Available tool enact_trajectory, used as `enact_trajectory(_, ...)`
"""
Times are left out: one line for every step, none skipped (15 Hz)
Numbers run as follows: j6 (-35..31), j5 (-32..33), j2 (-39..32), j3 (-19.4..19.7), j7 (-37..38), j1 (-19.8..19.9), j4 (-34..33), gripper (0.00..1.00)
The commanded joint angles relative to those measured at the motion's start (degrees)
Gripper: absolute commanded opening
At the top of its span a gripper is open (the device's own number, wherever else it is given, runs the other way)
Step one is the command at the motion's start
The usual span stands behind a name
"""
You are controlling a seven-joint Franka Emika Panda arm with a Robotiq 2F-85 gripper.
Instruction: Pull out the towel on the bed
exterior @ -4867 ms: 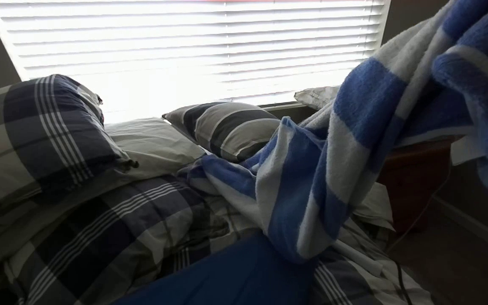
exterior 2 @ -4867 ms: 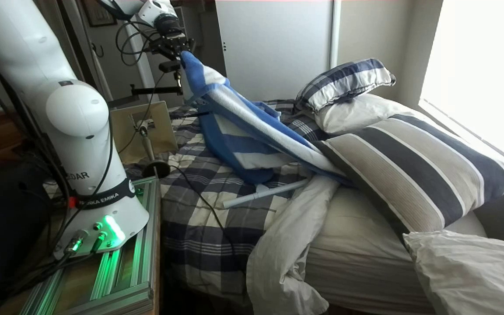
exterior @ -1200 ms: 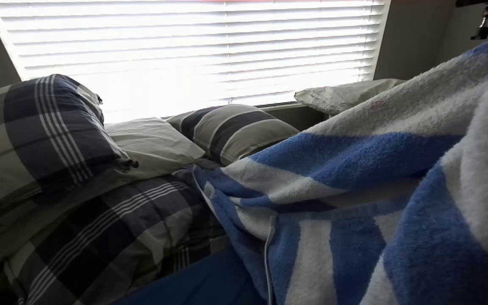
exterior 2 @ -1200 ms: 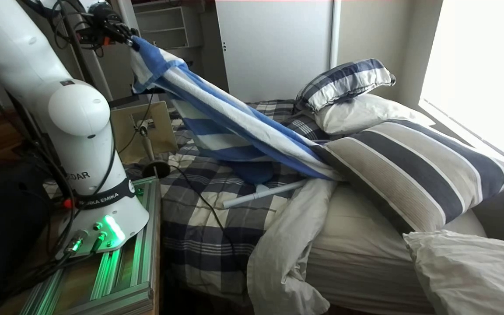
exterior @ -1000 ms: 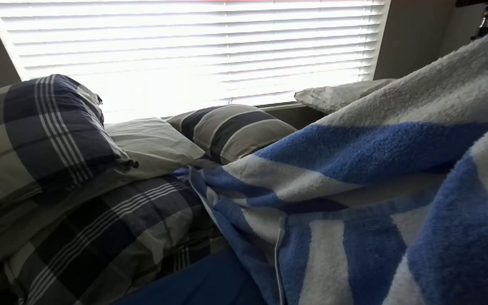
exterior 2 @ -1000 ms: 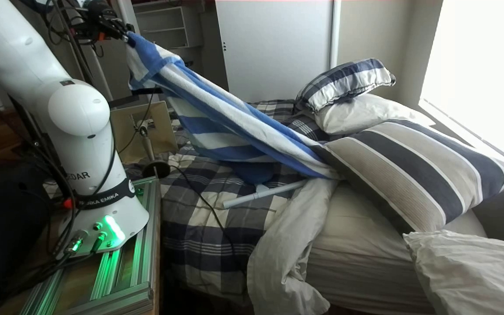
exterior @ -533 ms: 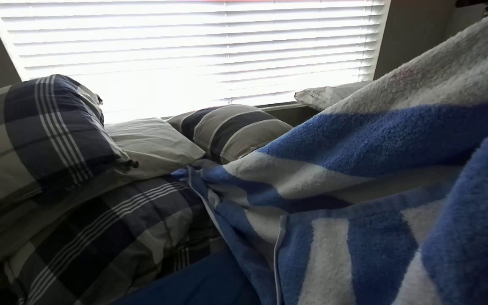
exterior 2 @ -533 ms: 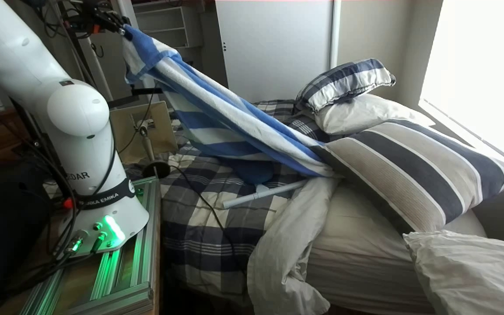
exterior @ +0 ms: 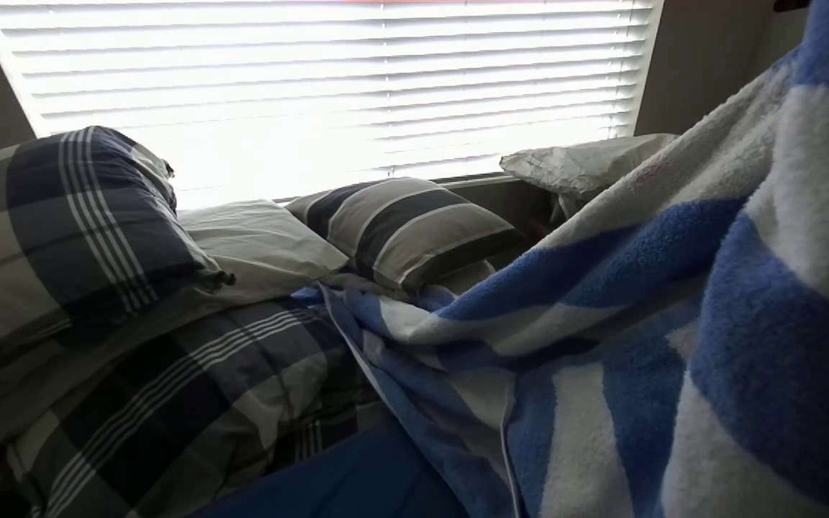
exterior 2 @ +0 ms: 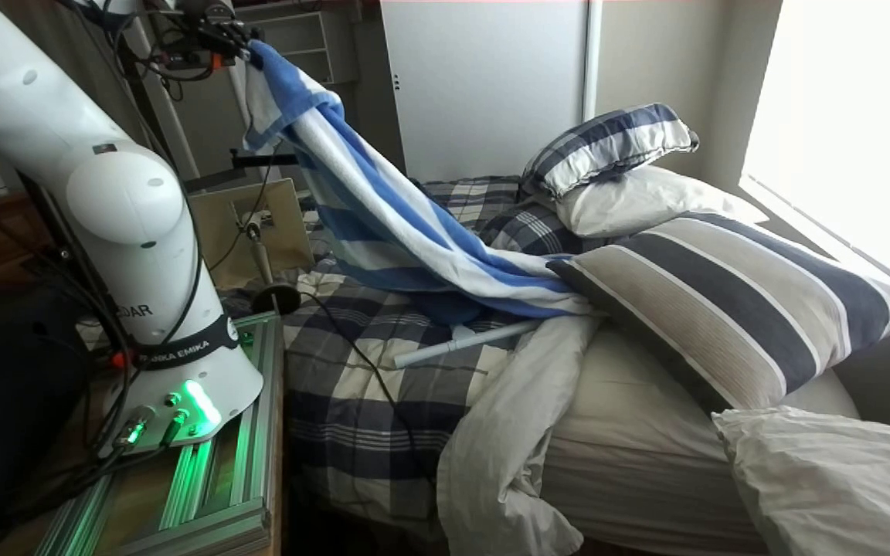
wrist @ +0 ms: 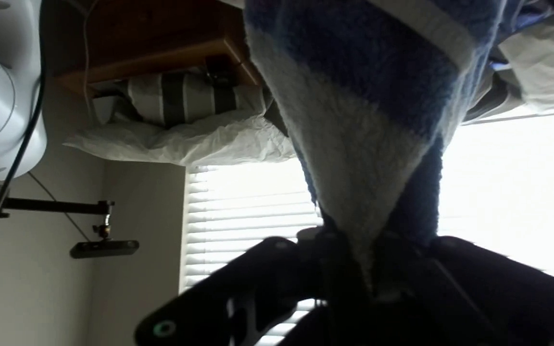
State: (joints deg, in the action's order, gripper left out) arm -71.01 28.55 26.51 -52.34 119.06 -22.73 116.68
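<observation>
The blue-and-white striped towel hangs in a long slope from my gripper down to the bed. Its lower end reaches the near corner of the striped pillow; whether it lies under it is hidden. The towel also fills the right side of an exterior view, where its far end lies against the plaid bedding. In the wrist view my gripper is shut on a gathered tip of the towel. The gripper is high above the bed, near the arm's upper side.
A striped pillow and a plaid pillow lie at the bed's head. A white tube lies beneath the towel. A stand with a board stands near the arm's base. A mounted camera shows in the wrist view.
Since 4.9 s ago my gripper has moved back and up with the towel, stretching it. In the last half second it shifted slightly toward the bed, and the towel now sags near the pillow.
</observation>
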Motion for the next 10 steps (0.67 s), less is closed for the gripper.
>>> enact_trajectory(-0.8,2.0,4.3,3.0,4.9,2.0,6.3,0.02)
enact_trajectory(-0.8,2.0,4.4,3.9,6.9,2.6,7.5,0.02)
enact_trajectory(-1.2,1.7,4.4,5.1,9.1,3.2,8.8,0.02)
enact_trajectory(-1.6,1.1,4.3,6.5,11.2,3.7,9.9,0.02)
enact_trajectory(-2.3,0.1,4.3,8.2,13.3,4.0,10.8,0.02)
enact_trajectory(-3.0,-0.7,4.1,10.0,15.0,4.4,11.7,0.02)
enact_trajectory(-4.0,-1.6,4.2,11.9,16.4,4.5,12.6,0.02)
enact_trajectory(-5.8,-2.7,4.6,14.4,17.3,4.3,13.7,0.02)
enact_trajectory(-7.9,-3.7,4.9,16.6,17.9,4.1,14.6,0.02)
enact_trajectory(-9.9,-4.7,4.8,18.7,18.4,4.1,15.4,0.02)
